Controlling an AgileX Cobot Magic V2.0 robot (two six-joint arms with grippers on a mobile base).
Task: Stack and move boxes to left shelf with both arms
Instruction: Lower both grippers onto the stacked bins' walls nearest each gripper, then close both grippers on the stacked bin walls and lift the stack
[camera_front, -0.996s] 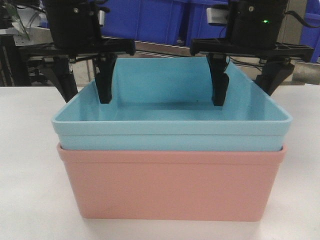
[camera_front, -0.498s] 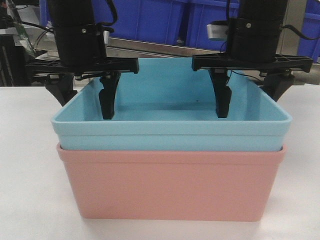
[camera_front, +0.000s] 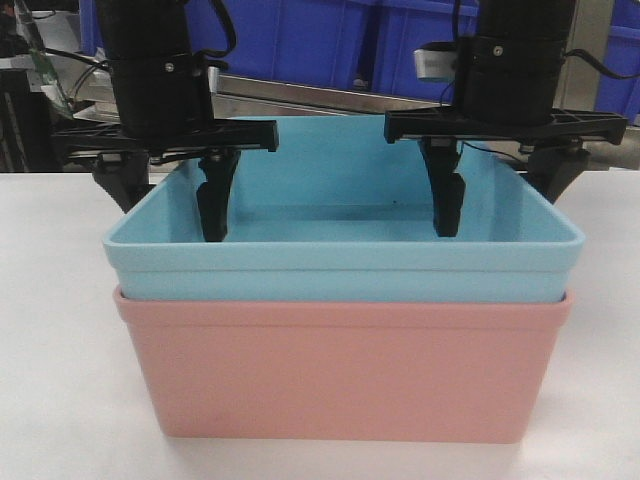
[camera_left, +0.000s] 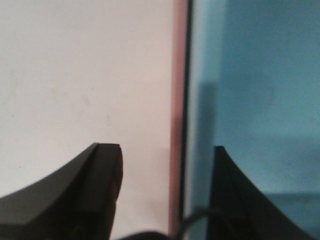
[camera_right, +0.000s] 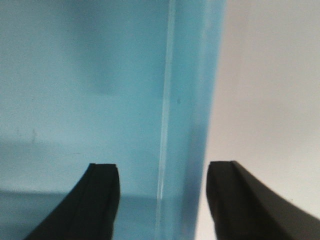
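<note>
Left hand (camera_front: 168, 212), right hand (camera_front: 497, 208) (seemingly open) straddle box (camera_front: 340, 270).

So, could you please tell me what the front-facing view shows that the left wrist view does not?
Only front-facing: the whole blue box nested in the pink box, the right hand, dark blue bins behind. Only left wrist: the dark seam between the two rims from above. Both: the open left hand straddling the stack's left wall, white table.

Open table (camera_front: 60, 400) either side, blue box (camera_front: 340, 270) walls obstruct, interior free
</note>
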